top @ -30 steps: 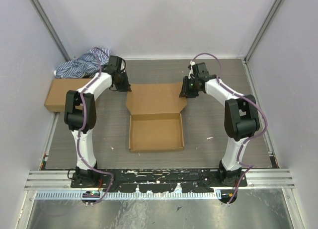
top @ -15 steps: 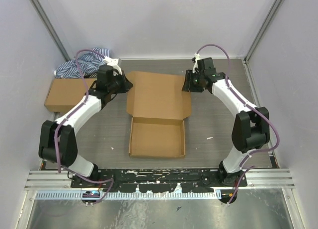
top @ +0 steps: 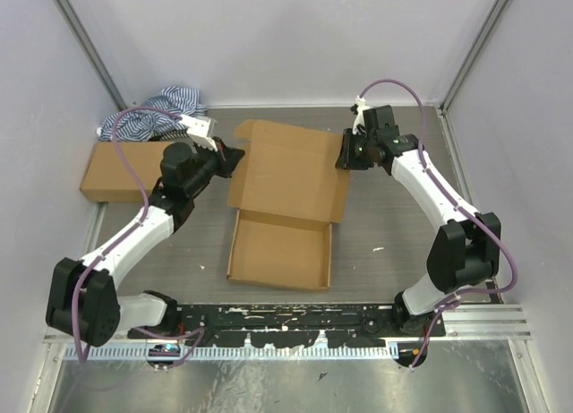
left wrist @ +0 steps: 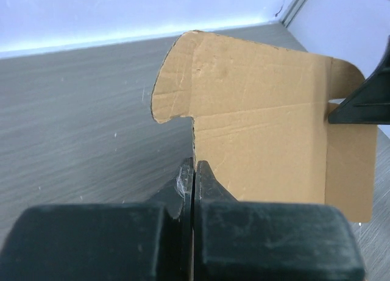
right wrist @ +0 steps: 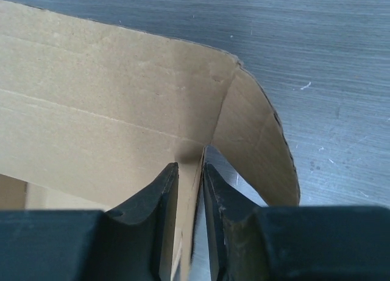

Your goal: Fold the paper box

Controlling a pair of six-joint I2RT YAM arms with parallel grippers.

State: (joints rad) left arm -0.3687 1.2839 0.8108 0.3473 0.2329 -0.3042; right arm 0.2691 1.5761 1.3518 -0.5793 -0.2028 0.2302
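The paper box [top: 279, 250] is a brown cardboard mailer with its tray open on the table's middle. Its lid panel [top: 291, 169] is lifted off the table behind the tray. My left gripper [top: 235, 157] is shut on the lid's left edge, just below the rounded side flap [left wrist: 177, 80]; the pinch shows in the left wrist view [left wrist: 194, 166]. My right gripper [top: 346, 153] is closing on the lid's right edge, at the crease of the right side flap [right wrist: 256, 135]; the cardboard sits between its fingers [right wrist: 190, 168]. The right gripper's finger also shows in the left wrist view [left wrist: 359, 104].
A sealed oblong brown carton [top: 116, 167] lies at the left wall. A blue-and-white striped cloth [top: 152, 113] is bunched behind it in the far left corner. White walls close the table on three sides.
Both grippers have risen and moved back with the lid, lifting it from flat to raised. The tray's near end has shifted slightly left.
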